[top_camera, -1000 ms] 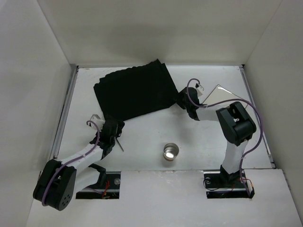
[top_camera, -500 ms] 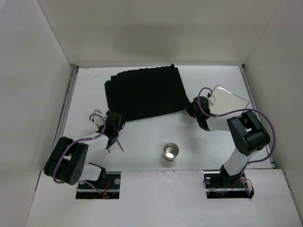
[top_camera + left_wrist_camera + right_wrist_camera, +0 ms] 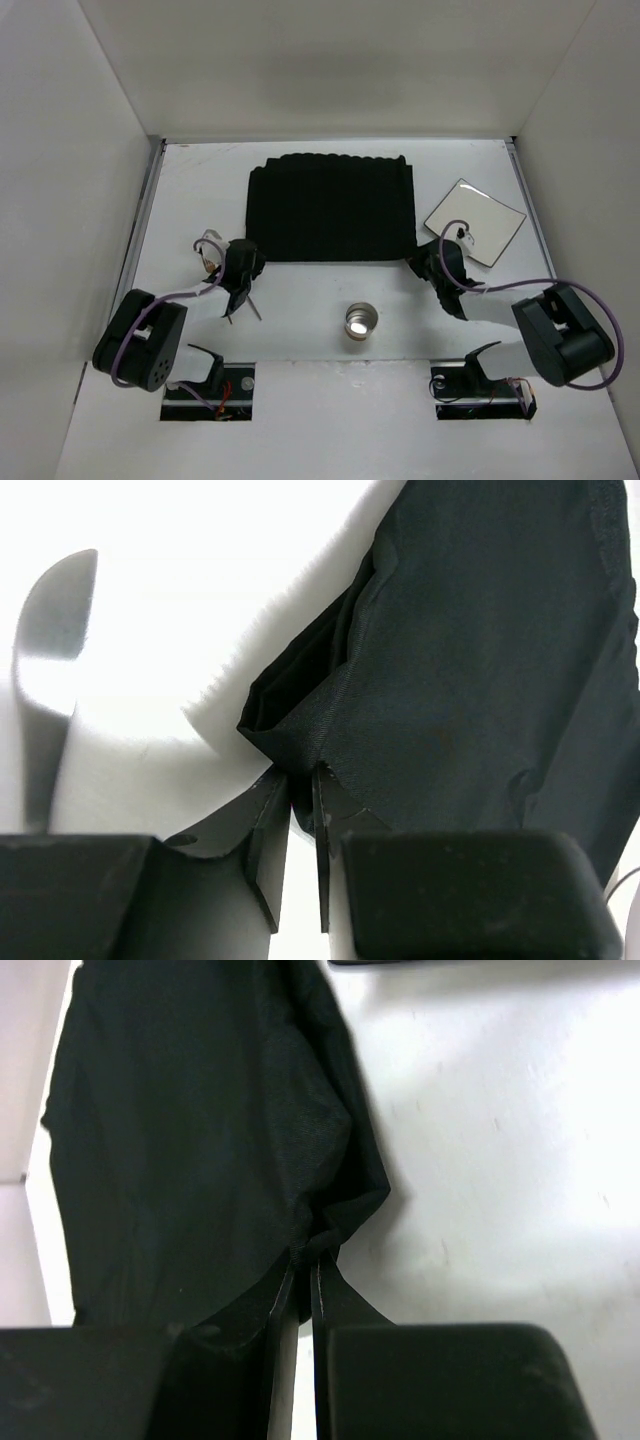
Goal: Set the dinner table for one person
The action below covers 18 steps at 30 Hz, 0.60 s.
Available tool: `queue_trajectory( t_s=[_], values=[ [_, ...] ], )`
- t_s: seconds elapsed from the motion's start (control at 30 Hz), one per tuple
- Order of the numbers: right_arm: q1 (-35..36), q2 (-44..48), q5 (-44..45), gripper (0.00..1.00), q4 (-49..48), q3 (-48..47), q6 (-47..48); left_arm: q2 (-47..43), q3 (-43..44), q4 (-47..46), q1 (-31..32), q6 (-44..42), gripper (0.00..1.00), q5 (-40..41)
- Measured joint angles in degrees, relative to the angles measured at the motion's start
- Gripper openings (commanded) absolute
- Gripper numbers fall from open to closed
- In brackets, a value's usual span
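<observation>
Two sets of jaws clenched on one mat, table (image 3: 300, 300) beneath.
Table spans the white-walled bay ahead of both arm bases. On its far middle lies the black mat (image 3: 332, 208), flat. At the mat's near-left corner the left gripper (image 3: 248, 262) is pinched on the cloth, and the right gripper (image 3: 420, 263) on the near-right corner; both wrist views show fabric bunched between nearly closed jaws. One white plate (image 3: 475, 221) lies right of the mat, apart. One metal cup (image 3: 360, 321) stands near the front edge.
</observation>
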State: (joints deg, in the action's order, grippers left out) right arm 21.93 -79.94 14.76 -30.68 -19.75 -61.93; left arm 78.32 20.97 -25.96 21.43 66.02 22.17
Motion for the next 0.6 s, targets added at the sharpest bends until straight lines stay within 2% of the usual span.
queue_trajectory(
  t_s=[0.17, 0.37, 0.6],
  values=[
    [0.66, 6.60, 0.26, 0.11, 1.84, 3.32, -0.59, -7.06, -2.91, 2.12, 1.57, -2.56, 0.10, -0.39],
    [1.49, 8.92, 0.98, 0.12, 4.42, 4.50, -1.25, -14.78, -5.09, 6.58, 4.42, -4.00, 0.11, 0.61],
    [2.97, 14.16, 2.01, 0.12, 9.57, 5.99, -2.40, -16.65, -6.40, 10.32, 6.19, -5.09, 0.16, 1.99]
  ],
)
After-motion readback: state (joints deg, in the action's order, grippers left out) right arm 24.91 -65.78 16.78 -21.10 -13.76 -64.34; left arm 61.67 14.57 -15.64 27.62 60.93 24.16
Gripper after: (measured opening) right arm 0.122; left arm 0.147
